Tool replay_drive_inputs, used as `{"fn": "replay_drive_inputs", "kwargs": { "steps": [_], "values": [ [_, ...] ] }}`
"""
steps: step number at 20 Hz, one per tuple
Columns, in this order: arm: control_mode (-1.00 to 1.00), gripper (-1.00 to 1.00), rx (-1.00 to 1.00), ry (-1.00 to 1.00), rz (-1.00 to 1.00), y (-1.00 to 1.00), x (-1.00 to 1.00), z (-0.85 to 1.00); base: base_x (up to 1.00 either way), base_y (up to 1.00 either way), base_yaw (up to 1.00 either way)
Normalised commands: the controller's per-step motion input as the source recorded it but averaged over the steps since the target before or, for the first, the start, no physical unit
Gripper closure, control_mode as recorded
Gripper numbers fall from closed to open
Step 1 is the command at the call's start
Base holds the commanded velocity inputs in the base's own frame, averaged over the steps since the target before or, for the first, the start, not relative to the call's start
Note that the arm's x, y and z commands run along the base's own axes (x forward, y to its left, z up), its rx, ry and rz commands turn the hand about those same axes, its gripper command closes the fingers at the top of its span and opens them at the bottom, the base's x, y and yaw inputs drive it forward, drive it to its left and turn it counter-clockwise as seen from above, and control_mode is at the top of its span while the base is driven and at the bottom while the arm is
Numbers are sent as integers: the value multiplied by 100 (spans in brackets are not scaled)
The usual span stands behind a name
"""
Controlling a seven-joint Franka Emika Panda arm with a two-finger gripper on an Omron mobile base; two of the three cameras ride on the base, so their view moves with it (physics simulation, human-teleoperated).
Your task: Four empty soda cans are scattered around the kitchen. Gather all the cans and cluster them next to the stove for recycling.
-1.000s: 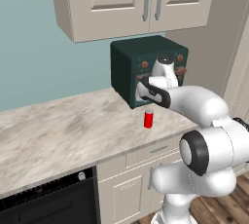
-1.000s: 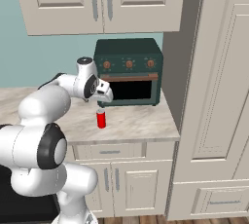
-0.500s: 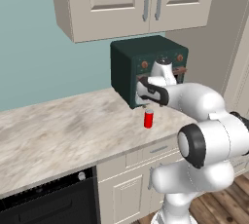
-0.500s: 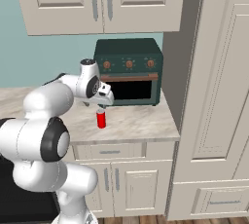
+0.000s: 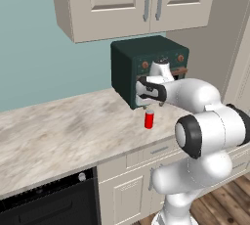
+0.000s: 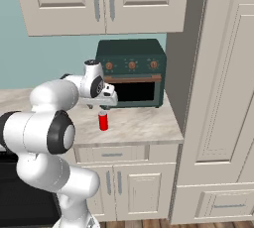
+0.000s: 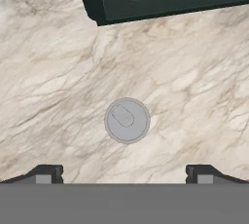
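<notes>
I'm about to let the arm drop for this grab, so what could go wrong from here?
1. In the hand view the red soda can sits ahead of the line between the open gripper fingertips, so a straight descent could clip its rim and topple it.
2. The can is upright and slim; one finger touching first may push it across the marble counter.
3. The dark green toaster oven stands close behind, so the hand could bump it.

A red can (image 5: 149, 119) stands upright on the marble counter, its round silvery top (image 7: 127, 120) with the pull tab facing straight up. In the hand view it sits just below centre, well apart from the dark green oven at 12 o'clock.
</notes>
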Motion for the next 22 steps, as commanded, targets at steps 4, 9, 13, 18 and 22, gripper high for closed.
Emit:
{"fn": "replay_drive_inputs", "kwargs": {
  "steps": [4, 9, 13, 18, 22],
  "values": [
    [-100, -100, -8, 0, 3, 0, 8, -17, 0, 0, 0],
    [-100, -100, -4, 0, 1, 0, 13, -15, 0, 0, 0],
    [-100, -100, 0, 0, 2, 0, 1, -8, 0, 0, 0],
    [-100, -100, 0, 0, 2, 0, -1, -8, 0, 0, 0],
    [-100, -100, 0, 0, 0, 0, -6, -5, 0, 0, 0]
  ]
}}
